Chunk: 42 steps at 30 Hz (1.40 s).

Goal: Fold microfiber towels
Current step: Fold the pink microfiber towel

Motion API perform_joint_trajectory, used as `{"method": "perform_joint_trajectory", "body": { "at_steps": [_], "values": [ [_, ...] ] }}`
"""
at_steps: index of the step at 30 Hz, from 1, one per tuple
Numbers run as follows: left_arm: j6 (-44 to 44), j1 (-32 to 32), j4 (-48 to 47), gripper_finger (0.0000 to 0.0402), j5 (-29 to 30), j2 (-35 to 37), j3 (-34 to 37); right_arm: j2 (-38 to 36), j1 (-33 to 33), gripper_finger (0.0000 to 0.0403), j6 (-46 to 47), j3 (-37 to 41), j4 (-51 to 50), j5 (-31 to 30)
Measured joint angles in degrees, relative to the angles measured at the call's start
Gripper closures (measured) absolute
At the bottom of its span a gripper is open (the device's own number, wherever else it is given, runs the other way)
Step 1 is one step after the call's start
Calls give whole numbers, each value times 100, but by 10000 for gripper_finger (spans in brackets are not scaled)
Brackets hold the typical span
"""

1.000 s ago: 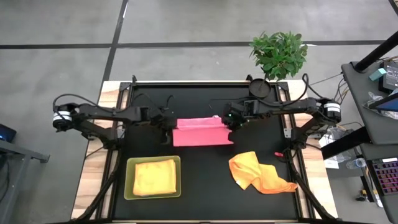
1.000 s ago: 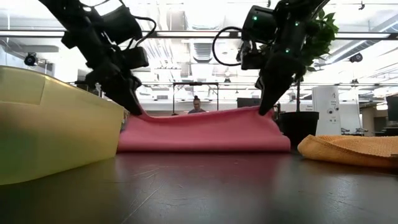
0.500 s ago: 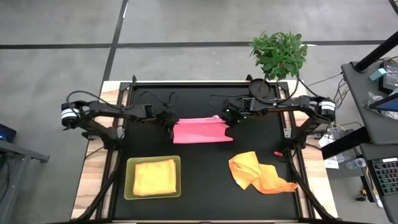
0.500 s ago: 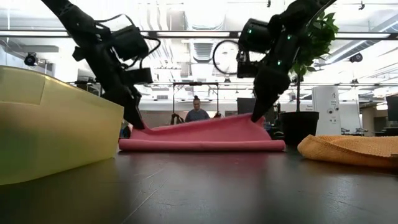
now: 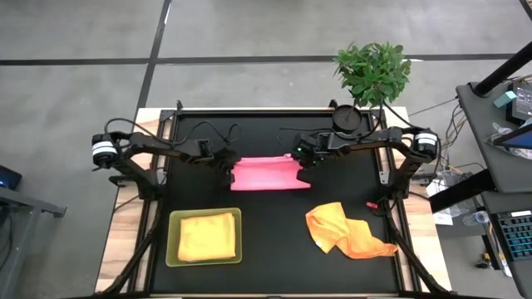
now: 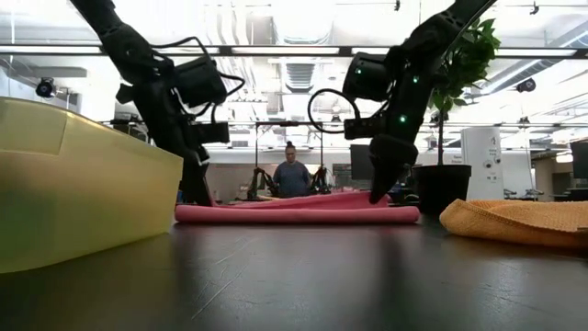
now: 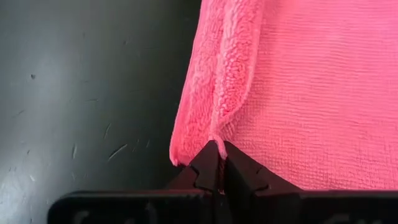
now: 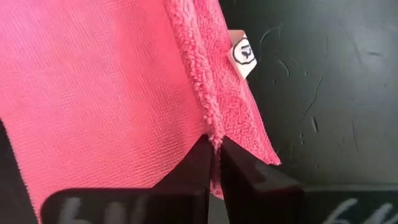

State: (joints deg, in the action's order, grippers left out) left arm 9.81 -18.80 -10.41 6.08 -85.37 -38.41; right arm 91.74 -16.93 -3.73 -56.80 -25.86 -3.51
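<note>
your two arms are dark, slim, multi-jointed. the left arm (image 5: 158,149) and right arm (image 5: 374,141) each carry a white-and-black cylindrical joint cap at the outer end. you see thin black cables looping loosely off both arms, one forming a round loop near the right wrist. small green lights glow on the right wrist housing. left gripper (image 7: 217,163) and right gripper (image 8: 214,155) have matte black, angular fingers with stepped tips.

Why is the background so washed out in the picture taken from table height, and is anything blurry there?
Low view: bright ceiling lights behind turn both arms to silhouettes; the yellow-green tray up close looks soft, the pink towel crisper. High view: even light, little glare on the black table.
</note>
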Motion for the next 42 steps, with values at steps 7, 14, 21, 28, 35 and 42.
{"method": "perform_joint_trajectory", "body": {
  "at_steps": [7,14,21,28,35,42],
  "values": [
    [-51,-55,-5,357,155,0,5,-13,-64,337,71,-2,61,-192],
    [-65,-60,-1,284,1219,29,-20,-72,-294,279,9,-2,-74,-443],
    [-45,-62,-42,249,1413,199,-20,-193,-413,254,7,-3,-105,-442],
    [-45,-60,-116,246,1393,627,-20,-401,-400,264,181,-2,-84,-377],
    [-287,79,-10,246,731,1194,-4,-442,-397,261,1136,-2,-83,588],
    [-806,526,10,246,620,1217,96,-442,-330,218,2115,42,-81,863]
  ]
}}
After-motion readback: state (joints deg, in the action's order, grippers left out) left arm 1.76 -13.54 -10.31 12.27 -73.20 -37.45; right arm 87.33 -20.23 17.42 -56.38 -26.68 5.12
